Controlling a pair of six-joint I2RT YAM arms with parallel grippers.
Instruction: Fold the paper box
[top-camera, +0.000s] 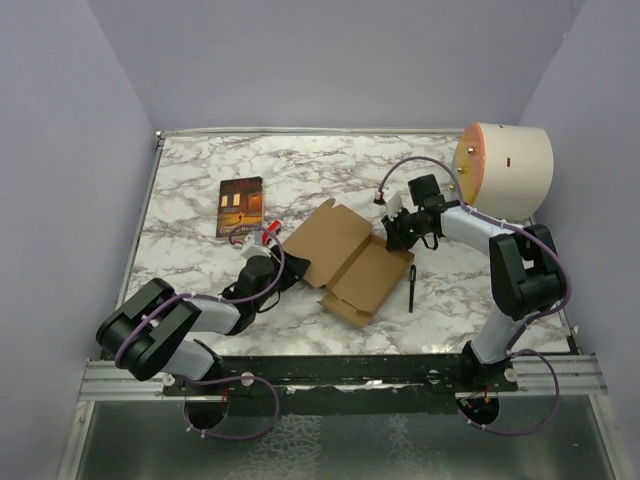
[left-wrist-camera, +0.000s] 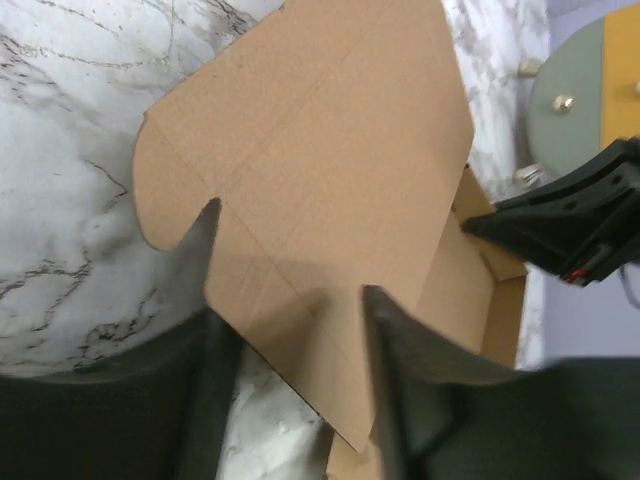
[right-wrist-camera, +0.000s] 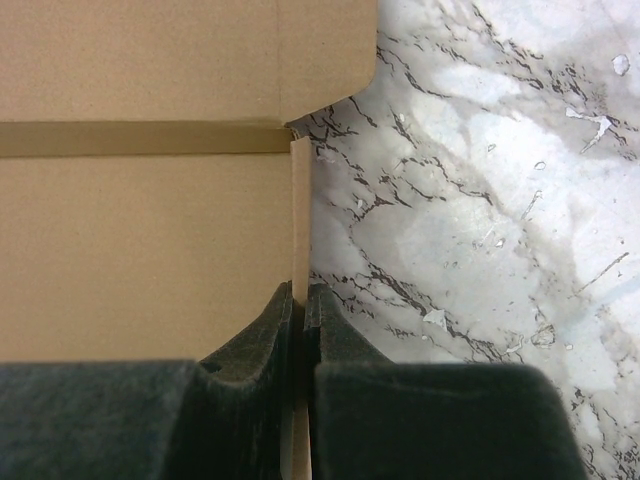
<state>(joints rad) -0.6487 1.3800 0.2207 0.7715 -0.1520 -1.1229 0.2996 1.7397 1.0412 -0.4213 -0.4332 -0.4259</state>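
Observation:
The paper box (top-camera: 345, 260) is a brown cardboard sheet lying partly folded in the middle of the marble table (top-camera: 200, 270). My left gripper (top-camera: 285, 268) is at its left edge. In the left wrist view the gripper (left-wrist-camera: 292, 250) is open, its fingers (left-wrist-camera: 385, 340) on either side of the edge of a raised flap of the box (left-wrist-camera: 320, 150). My right gripper (top-camera: 392, 238) is at the box's right side. In the right wrist view the gripper (right-wrist-camera: 303, 290) is shut on a thin upright side wall of the box (right-wrist-camera: 300, 200), with the box floor (right-wrist-camera: 150, 250) to its left.
A dark book (top-camera: 240, 206) lies at the back left. A large cream cylinder (top-camera: 503, 170) lies on its side at the back right, also in the left wrist view (left-wrist-camera: 590, 90). A black pen (top-camera: 411, 287) lies just right of the box.

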